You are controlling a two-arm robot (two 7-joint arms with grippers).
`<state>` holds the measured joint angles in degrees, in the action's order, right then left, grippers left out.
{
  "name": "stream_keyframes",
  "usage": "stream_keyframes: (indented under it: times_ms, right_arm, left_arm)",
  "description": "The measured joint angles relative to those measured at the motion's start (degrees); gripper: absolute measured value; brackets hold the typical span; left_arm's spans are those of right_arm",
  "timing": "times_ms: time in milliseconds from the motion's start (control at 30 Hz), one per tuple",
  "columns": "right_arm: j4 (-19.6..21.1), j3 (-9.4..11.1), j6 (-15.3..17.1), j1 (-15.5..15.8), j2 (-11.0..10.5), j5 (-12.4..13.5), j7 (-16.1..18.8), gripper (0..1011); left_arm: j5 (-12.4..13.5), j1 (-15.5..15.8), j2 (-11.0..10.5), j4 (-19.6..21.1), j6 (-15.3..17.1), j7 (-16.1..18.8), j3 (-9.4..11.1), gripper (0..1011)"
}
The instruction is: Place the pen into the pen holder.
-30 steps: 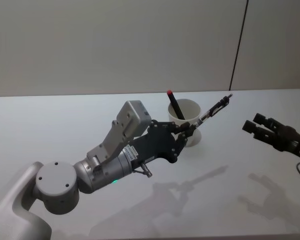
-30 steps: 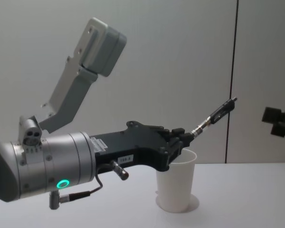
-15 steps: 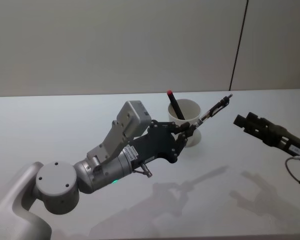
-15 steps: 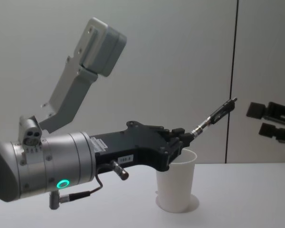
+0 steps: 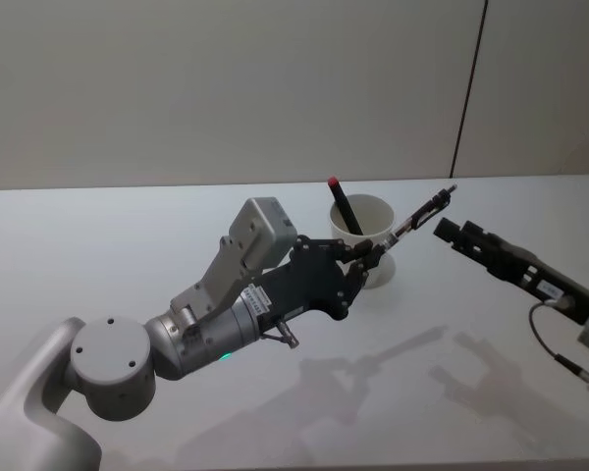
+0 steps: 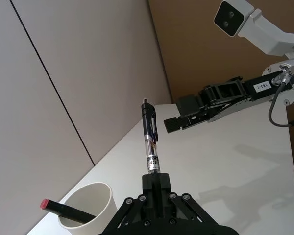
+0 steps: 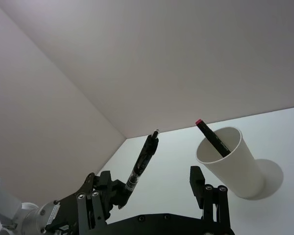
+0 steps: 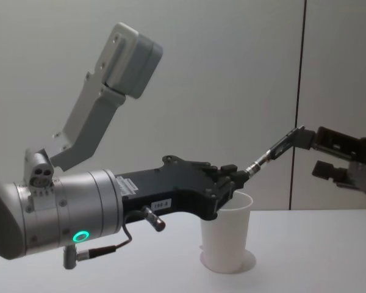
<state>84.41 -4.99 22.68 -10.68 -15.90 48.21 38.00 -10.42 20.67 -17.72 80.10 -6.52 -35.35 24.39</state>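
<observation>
My left gripper is shut on the lower end of a black and clear pen, which slants up and to the right above the pen holder. The pen holder is a white paper cup standing on the table, with a red-capped pen leaning inside it. My right gripper is open in the air just right of the held pen's upper end. From the left wrist I see the pen standing out of my left gripper, with the right gripper beyond it.
The white table carries nothing else near the cup. A grey wall with a dark vertical seam stands behind it. My left arm's camera housing rises high above the left gripper.
The right gripper has come in from the right edge toward the pen's upper end. The left gripper, the pen and the cup have stayed where they were.
</observation>
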Motion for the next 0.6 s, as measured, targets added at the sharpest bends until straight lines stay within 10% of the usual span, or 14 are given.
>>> stream_keyframes:
  times_ms: [600]
  right_arm:
    - [0.97, -1.80, 1.23, -0.79, 2.23, 5.16, -8.95, 1001]
  left_arm:
    - [0.00, 0.00, 0.00, 0.00, 0.00, 0.00, 0.00, 103]
